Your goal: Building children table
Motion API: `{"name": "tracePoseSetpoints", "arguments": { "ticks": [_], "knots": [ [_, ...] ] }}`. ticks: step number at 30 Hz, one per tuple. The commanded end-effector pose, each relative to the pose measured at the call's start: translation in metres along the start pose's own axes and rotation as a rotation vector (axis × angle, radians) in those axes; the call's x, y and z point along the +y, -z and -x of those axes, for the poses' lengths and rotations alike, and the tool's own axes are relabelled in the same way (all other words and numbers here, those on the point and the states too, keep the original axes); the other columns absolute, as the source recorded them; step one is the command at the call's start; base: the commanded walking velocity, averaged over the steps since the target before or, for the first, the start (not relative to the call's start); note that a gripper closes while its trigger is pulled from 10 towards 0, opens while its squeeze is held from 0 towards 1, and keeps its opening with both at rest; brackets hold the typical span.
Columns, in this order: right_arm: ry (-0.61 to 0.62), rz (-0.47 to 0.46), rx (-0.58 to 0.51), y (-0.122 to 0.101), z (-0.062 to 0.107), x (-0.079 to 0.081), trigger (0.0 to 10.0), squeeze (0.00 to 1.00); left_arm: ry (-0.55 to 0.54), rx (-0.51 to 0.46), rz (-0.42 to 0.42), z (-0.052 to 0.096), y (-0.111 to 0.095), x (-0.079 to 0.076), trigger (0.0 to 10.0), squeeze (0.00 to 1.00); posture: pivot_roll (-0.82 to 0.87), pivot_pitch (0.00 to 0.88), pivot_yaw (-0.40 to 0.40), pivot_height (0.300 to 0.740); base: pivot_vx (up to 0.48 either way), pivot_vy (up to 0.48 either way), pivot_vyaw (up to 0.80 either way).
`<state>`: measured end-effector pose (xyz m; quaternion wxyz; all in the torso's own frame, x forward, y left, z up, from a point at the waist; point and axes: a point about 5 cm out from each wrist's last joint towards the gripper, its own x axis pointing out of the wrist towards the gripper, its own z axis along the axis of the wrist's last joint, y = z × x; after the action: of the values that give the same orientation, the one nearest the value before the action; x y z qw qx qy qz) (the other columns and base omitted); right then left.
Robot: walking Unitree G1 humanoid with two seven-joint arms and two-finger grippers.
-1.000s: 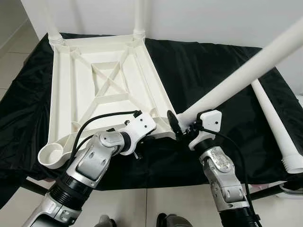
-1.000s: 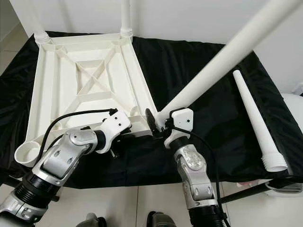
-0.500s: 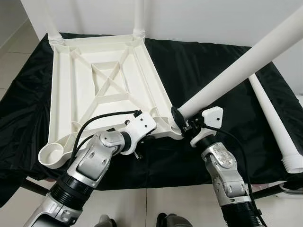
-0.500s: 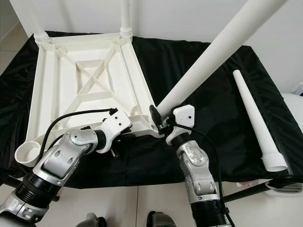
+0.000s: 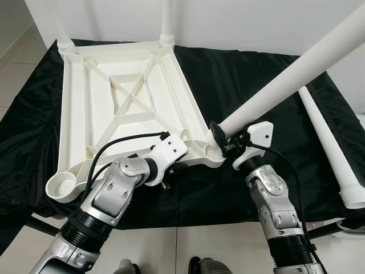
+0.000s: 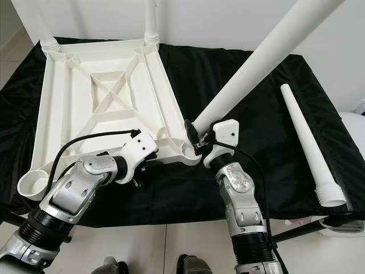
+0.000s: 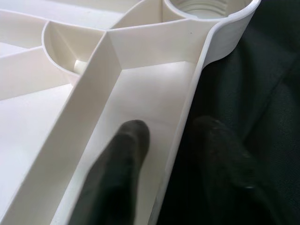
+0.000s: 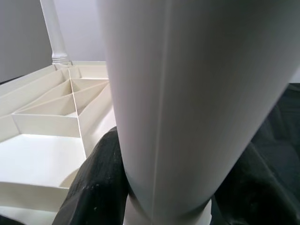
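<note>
So the tabletop [image 5: 125,108] is lying upside down on the black cloth [image 5: 251,80], two legs already screwed in at the far corners. The right gripper [image 5: 219,140] is clenched around the thick end of a third leg [image 5: 291,80], with the threaded tip sitting right at the corner socket [image 6: 185,149] just below its fingers. In the right wrist view the leg runs straight up between the fingers [image 8: 98,187].

The left gripper [image 7: 168,140] is open astride the tabletop's near rim, one finger inside the rib pocket and one outside on the cloth, with the socket just ahead of it. So it's not bracing the thing yet.

What worries me:

- The leg is leaning way off, up and away to the right. Start turning at that angle and the thread cross-bites or just skates over the socket rim. It has to stand up straight first.
- Long leg, grip right at the bottom. Lots of leverage, so it could swivel in the fingers or flop over.
- If the leg pushes sideways on the corner, the tabletop can slide on the cloth, and the left gripper is only straddling the rim, with no hold yet.
- The fourth leg [image 5: 331,142] lies on the cloth well off to the right of the gripper, close to the edge. A swing of the held leg or a tug on the cloth might roll it off.
</note>
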<state>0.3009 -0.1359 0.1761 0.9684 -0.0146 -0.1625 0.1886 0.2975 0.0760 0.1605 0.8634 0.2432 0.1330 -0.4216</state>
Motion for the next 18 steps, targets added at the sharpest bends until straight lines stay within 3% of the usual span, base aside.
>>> {"name": "tracePoseSetpoints", "arguments": {
  "ticks": [1,11,12,13,14,18],
  "knots": [
    [-0.001,0.005,-0.005,0.0,0.001,-0.002,10.0,0.0,-0.092,0.008,0.006,0.004,0.002,0.01,10.0,1.0,-0.05,0.126,-0.043,0.74,0.0,0.0,0.0],
    [0.007,0.016,-0.005,-0.001,-0.003,-0.012,10.0,0.0,-0.059,-0.07,0.004,0.012,-0.013,0.012,10.0,1.0,-0.04,0.123,-0.049,0.74,0.0,0.0,0.0],
    [0.008,0.018,-0.008,-0.001,-0.003,-0.013,10.0,0.0,-0.045,-0.091,0.0,0.015,-0.017,0.011,10.0,0.07,-0.04,0.123,-0.049,0.74,0.0,0.0,0.0],
    [0.009,0.02,-0.01,-0.002,-0.004,-0.014,10.0,0.0,-0.035,-0.104,-0.004,0.016,-0.019,0.011,10.0,0.07,-0.04,0.123,-0.049,0.74,0.0,0.0,0.0],
    [0.009,0.027,-0.011,-0.002,-0.005,-0.015,10.0,0.0,-0.027,-0.131,0.005,0.018,-0.024,0.011,10.0,0.0,-0.04,0.116,-0.051,0.74,0.0,0.0,0.0],
    [0.016,0.036,-0.01,-0.002,-0.006,-0.021,10.0,0.0,-0.01,-0.209,0.013,0.026,-0.038,0.014,10.0,0.0,-0.04,0.114,-0.051,0.74,0.0,0.0,0.0]
  ]
}}
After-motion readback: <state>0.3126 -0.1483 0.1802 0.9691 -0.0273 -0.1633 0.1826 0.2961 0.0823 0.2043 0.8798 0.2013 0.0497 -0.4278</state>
